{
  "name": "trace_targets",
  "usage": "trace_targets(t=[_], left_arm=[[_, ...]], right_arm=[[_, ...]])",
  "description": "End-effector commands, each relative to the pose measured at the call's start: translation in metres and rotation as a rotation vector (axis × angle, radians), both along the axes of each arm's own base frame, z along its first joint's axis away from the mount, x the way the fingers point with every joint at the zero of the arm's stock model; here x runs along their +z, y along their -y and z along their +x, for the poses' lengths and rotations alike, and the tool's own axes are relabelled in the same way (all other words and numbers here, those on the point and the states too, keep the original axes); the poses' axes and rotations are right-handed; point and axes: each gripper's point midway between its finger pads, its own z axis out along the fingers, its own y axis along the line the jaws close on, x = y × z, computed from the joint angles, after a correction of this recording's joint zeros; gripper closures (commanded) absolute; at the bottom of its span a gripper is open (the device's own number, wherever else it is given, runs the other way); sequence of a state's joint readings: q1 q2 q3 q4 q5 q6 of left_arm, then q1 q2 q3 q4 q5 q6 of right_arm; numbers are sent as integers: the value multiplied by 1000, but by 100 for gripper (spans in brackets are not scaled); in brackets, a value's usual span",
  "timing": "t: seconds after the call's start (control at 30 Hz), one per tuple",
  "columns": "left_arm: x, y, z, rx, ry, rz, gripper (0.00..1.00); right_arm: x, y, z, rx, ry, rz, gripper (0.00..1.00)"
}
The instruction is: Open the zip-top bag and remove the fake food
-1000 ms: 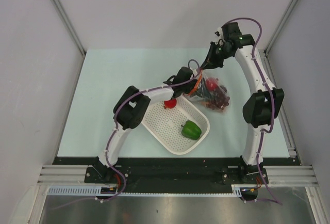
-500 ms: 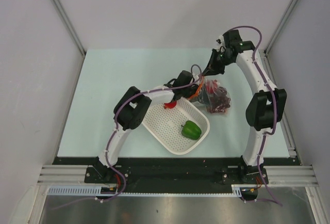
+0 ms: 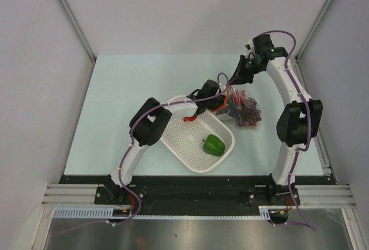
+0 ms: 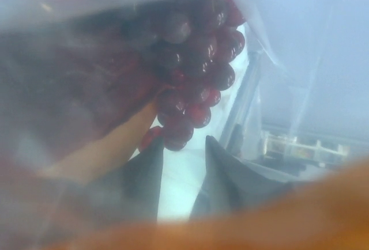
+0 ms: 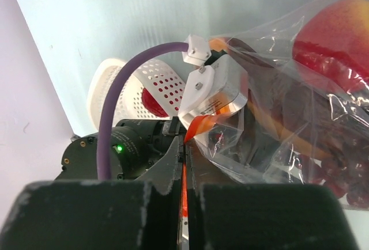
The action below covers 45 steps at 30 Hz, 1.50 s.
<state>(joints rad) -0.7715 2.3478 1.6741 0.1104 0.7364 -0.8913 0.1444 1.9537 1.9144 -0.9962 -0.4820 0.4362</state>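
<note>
The clear zip-top bag lies right of the basket, holding a dark grape bunch, an orange carrot-like piece and a red round fruit. My left gripper reaches into the bag's mouth; its fingers stand apart and empty just short of the grapes. My right gripper is shut on the bag's orange-red zipper strip and holds that edge up, seen at the bag's far side in the top view. A green bell pepper and a red fruit lie in the basket.
The white perforated basket sits at the table's middle, under the left forearm. It shows behind the left wrist in the right wrist view. Grey walls and rails close in the table on the left, right and far sides.
The left gripper has moved mostly toward the near side in the bag's mouth. The right gripper has shifted slightly right with the zipper strip, and the bag has moved right with it.
</note>
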Motion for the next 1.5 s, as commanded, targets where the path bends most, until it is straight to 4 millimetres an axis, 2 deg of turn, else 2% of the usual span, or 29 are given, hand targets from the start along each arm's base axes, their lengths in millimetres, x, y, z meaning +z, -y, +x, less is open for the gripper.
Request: trace_targets(t=[0.0, 0.13, 0.33, 0.5, 0.57, 0.63, 0.73, 1.0, 1.17, 1.2, 1.3, 1.47], left_arm=[[17, 20, -5, -21, 11, -77, 61], [9, 24, -7, 0, -5, -71, 52], [-4, 29, -9, 14, -35, -58, 50], [-4, 31, -2, 76, -40, -81, 63], [-6, 33, 0, 87, -40, -77, 64], [-11, 31, 2, 109, -37, -48, 53], [-24, 27, 1, 121, -47, 4, 51], [-31, 34, -7, 110, -69, -12, 60], [-31, 34, -8, 111, -63, -18, 77], [-26, 34, -7, 112, -53, -25, 82], [-19, 31, -5, 120, -33, -29, 86], [9, 17, 9, 133, 20, -32, 93]], right_arm=[[33, -10, 2, 5, 101, 45, 100], [34, -19, 2, 5, 97, 75, 100], [32, -30, 1, 6, 76, 106, 100], [24, -35, -4, 12, 56, 99, 100], [24, -33, -5, 8, 60, 97, 100], [22, -33, -7, 9, 55, 93, 100], [22, -33, -9, 7, 52, 94, 100], [20, -32, -15, 4, 40, 91, 100], [19, -29, -19, 6, 43, 80, 100], [18, -28, -20, 8, 44, 74, 100], [21, -22, -23, 8, 55, 60, 100], [28, -4, -32, -9, 85, 37, 100]])
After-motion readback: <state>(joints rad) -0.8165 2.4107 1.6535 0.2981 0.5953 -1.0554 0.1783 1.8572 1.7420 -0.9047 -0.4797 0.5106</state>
